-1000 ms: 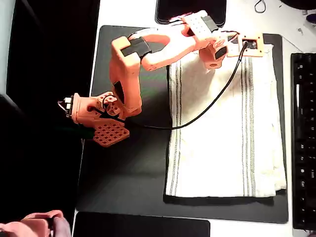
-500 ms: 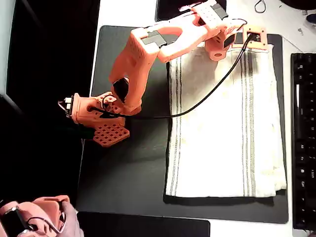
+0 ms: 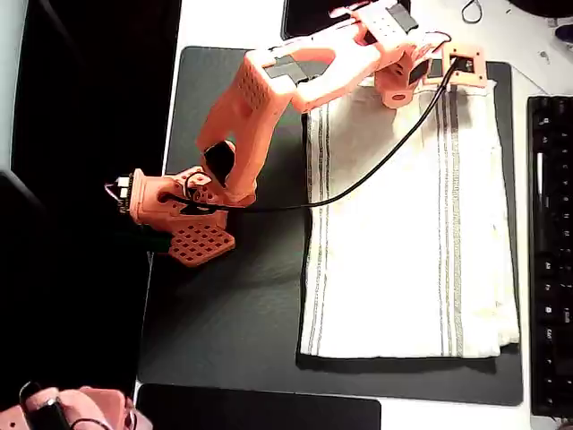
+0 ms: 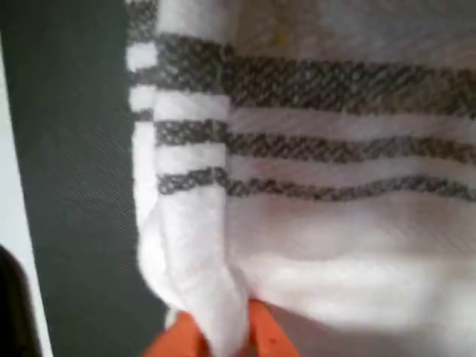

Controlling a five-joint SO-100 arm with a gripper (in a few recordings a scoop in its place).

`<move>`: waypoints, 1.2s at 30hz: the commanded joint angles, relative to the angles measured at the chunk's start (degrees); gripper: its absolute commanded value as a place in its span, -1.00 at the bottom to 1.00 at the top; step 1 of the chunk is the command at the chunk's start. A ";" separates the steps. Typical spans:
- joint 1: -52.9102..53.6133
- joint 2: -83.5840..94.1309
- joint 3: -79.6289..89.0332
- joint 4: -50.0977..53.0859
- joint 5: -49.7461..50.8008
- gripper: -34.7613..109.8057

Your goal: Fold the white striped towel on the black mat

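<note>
Black mat [image 3: 233, 322] spread over white table [image 3: 224, 22]; white striped towel [image 3: 407, 233] flat on its right half. Black keyboard [image 3: 551, 251] just right. Orange gripper [image 4: 219, 335] pinching towel's far hem; black cable [image 3: 376, 170] draped across.

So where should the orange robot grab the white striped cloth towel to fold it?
Best at the middle of the hemmed far edge of the white striped cloth towel, near the top right in the overhead view, coming down from above. The towel lies flat on the big black mat, so only an edge lifts. In the wrist view the orange gripper already seems to pinch that edge.
</note>
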State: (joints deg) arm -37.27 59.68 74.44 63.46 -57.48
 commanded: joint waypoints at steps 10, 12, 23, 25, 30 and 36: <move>4.04 7.82 -0.18 5.01 -2.37 -0.52; 4.31 10.46 -0.70 7.38 -2.37 -0.52; 9.49 26.89 -3.78 23.64 -4.75 -0.52; 12.66 30.41 -3.34 26.02 -7.21 -0.52; 23.38 37.53 -1.85 31.46 -16.00 -0.52; 39.11 39.55 0.79 31.90 -28.39 -0.52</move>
State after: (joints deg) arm -4.22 96.86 75.41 95.27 -82.53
